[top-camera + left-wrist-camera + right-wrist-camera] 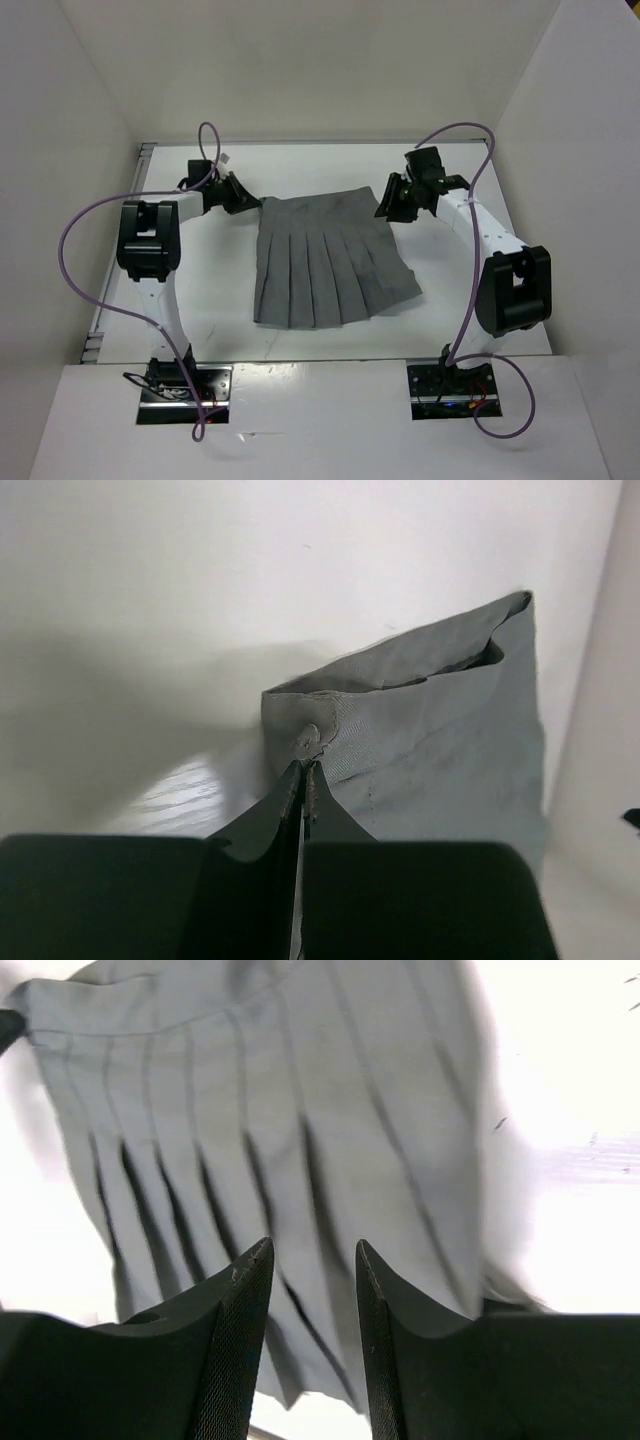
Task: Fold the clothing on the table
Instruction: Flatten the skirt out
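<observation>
The skirt (325, 260) lies in the middle of the table (200, 300), with its waistband toward 12 o'clock. My left gripper (245, 197) has its fingers together, and they seem clamped on the waistband corner at 10 o'clock, only at the very edge. The right gripper (392, 208) hangs over the 2 o'clock corner with fingers apart, holding nothing. If I lift now, this thin bite may slip, or the skirt may twist and its pleats open.
</observation>
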{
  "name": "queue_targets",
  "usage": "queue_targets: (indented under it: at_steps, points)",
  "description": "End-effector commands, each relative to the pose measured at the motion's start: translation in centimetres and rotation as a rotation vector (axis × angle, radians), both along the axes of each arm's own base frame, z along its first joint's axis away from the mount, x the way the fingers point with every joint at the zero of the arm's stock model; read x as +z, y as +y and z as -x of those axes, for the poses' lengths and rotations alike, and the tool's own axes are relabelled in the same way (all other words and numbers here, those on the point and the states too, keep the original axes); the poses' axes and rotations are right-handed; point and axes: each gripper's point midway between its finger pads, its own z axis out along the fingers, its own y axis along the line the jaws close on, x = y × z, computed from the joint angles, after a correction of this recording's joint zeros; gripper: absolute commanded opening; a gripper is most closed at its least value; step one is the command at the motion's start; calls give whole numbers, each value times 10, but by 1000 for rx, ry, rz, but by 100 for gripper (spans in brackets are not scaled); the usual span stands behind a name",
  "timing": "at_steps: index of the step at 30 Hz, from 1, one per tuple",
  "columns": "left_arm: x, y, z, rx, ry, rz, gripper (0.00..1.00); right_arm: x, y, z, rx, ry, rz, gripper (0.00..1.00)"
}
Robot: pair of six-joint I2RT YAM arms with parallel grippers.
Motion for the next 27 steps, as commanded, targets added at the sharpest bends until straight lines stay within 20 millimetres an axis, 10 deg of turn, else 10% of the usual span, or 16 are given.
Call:
queue_targets:
  at_steps: [1, 10, 14, 17, 19, 27]
  points:
    - [53, 3, -27, 38, -126, 158, 0, 2, -11, -13, -41, -33, 54, 45]
    - [31, 12, -26, 47, -80, 169, 0, -98, -9, -16, -45, 177, 135, 41]
    - [29, 10, -25, 35, -72, 186, 0, -105, 19, -21, 25, 178, 75, 41]
    - [27, 9, -23, 39, -68, 192, 0, -101, 40, -17, 81, 191, -11, 13]
    - [28, 8, -22, 30, -67, 197, 0, -102, 44, 1, 105, 227, -29, 0]
    - [34, 12, -15, 16, -57, 179, 0, -50, 53, 149, 181, 415, 35, 0]
